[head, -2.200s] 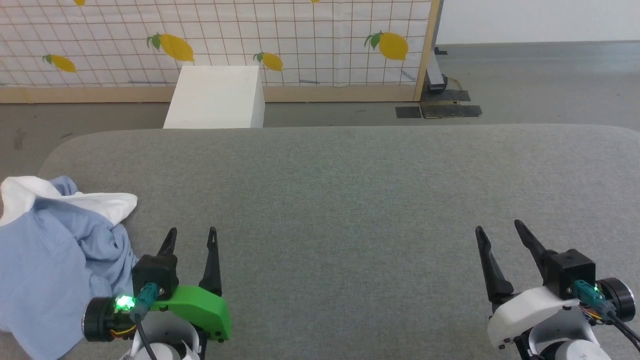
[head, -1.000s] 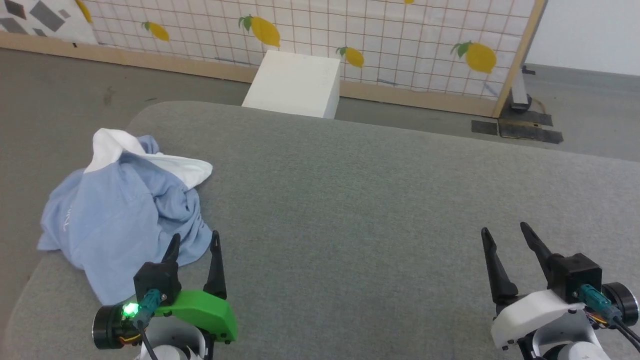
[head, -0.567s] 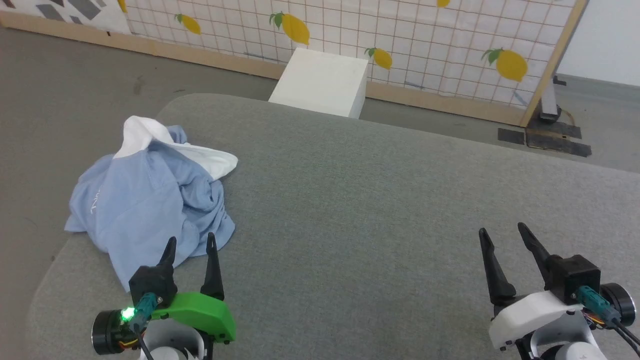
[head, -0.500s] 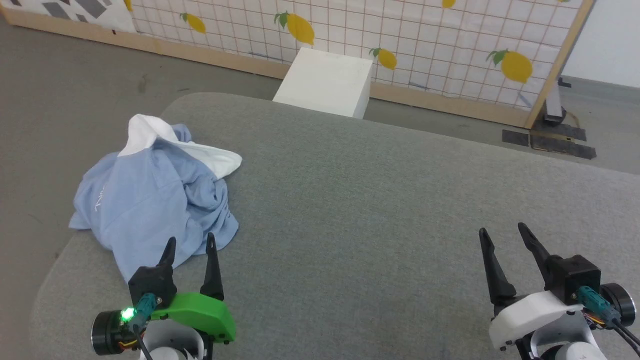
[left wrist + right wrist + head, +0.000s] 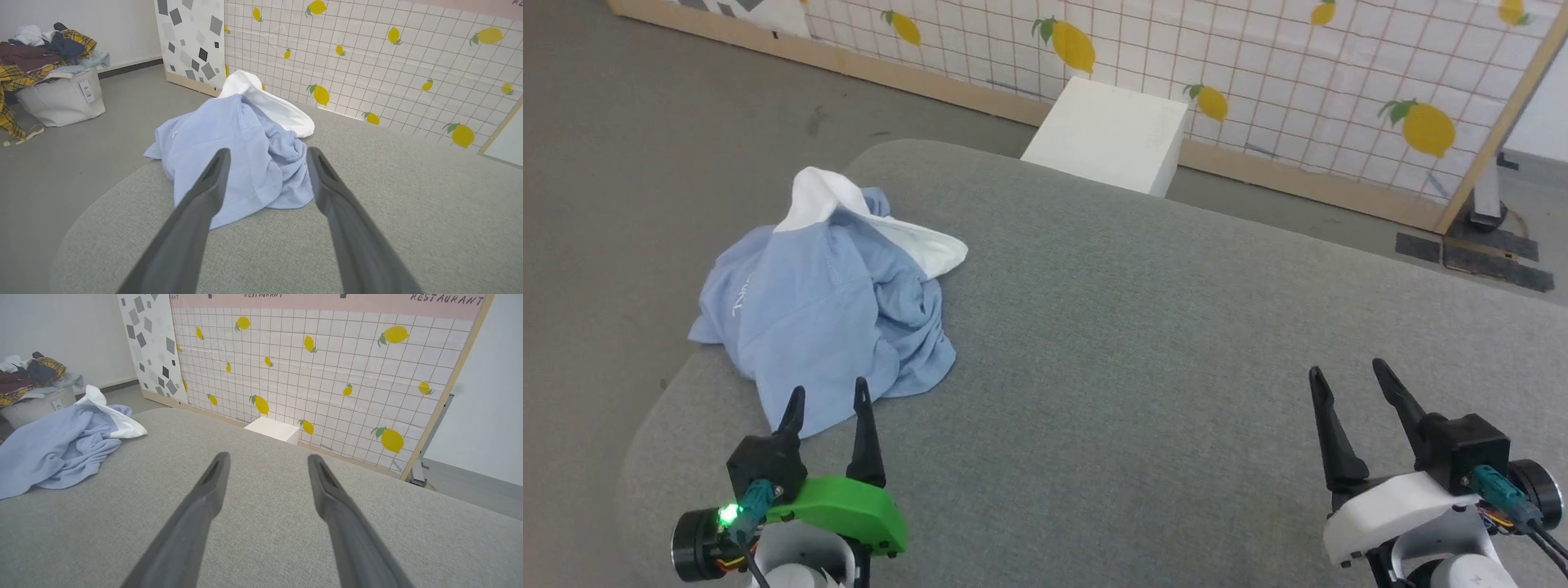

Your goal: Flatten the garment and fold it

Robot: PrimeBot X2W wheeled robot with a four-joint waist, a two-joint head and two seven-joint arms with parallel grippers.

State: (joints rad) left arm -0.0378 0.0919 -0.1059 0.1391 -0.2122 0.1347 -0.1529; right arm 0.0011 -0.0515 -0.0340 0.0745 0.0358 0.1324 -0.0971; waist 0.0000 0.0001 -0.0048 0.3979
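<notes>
Head camera has swung left: the crumpled light blue polo shirt (image 5: 825, 318) now sits fully in frame, centre-left, on the grey cloth-covered desk (image 5: 1143, 343). Left end effector (image 5: 827, 390), spread, just below it; right end effector (image 5: 1345, 369), spread, lower right. Flattening not begun.

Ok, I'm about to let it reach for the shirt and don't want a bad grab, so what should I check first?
1. Left hand open, holding nothing: ok.
2. Right hand open, holding nothing: ok.
3. Shirt flat: not ok, it lies in a crumpled heap.
4. Shirt fully on the table: not ok, one side overhangs the left edge.
5. White collar exposed for a grasp: ok.
</notes>
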